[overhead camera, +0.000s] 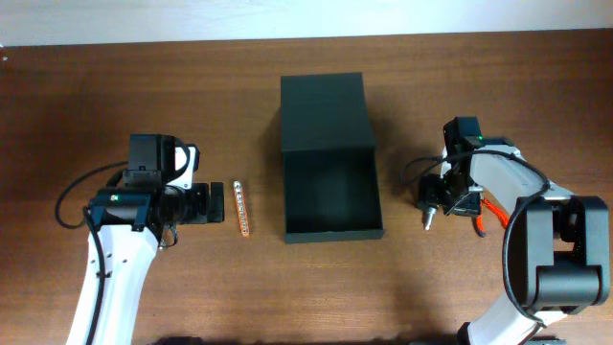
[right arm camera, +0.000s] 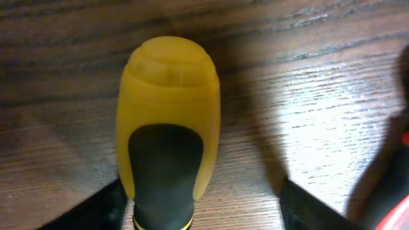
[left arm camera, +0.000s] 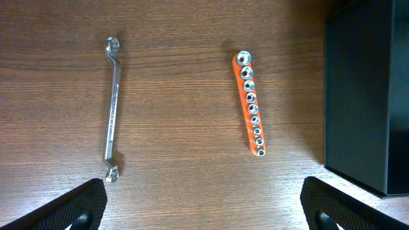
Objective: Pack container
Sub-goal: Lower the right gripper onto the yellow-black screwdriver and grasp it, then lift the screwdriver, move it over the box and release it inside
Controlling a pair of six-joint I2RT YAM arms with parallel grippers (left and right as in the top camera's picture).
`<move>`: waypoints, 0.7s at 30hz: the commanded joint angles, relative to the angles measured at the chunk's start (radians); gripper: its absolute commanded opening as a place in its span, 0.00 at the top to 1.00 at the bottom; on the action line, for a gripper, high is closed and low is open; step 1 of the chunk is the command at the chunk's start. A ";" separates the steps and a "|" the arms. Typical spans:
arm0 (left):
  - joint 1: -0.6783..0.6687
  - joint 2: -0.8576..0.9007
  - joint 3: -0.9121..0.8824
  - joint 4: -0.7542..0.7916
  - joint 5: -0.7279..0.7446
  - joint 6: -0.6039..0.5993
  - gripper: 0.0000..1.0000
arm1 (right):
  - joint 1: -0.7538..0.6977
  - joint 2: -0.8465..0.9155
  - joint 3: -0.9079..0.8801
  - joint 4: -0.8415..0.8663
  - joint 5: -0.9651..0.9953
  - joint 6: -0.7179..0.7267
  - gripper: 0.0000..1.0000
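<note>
The dark green container point(overhead camera: 331, 182) lies at the table's centre with its flap lid open toward the back, and its inside looks empty. Its wall shows at the right of the left wrist view point(left arm camera: 367, 96). My left gripper point(overhead camera: 213, 203) point(left arm camera: 204, 186) is open and empty above the table, left of the container. My right gripper point(overhead camera: 433, 199) point(right arm camera: 201, 185) is open, low on the table right of the container. It straddles the yellow and black screwdriver handle point(right arm camera: 167, 121), which lies close to its left finger. The screwdriver's tip point(overhead camera: 428, 222) pokes out below the gripper.
An orange socket rail point(overhead camera: 242, 208) point(left arm camera: 250, 105) lies between my left gripper and the container. A silver wrench point(left arm camera: 113, 108) lies left of the rail. Red-handled pliers point(overhead camera: 484, 216) lie right of the screwdriver, and their edge shows in the right wrist view point(right arm camera: 404, 137).
</note>
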 commanded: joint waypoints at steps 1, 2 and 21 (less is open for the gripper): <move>0.004 -0.001 0.017 0.000 0.008 -0.010 0.01 | -0.005 0.005 -0.024 0.000 0.020 0.004 0.34; 0.004 -0.001 0.017 0.000 0.008 -0.010 0.01 | -0.005 0.005 -0.024 -0.002 0.020 0.004 0.40; 0.003 -0.001 0.017 0.000 0.008 -0.010 0.01 | -0.005 0.005 -0.024 -0.007 0.020 0.004 0.83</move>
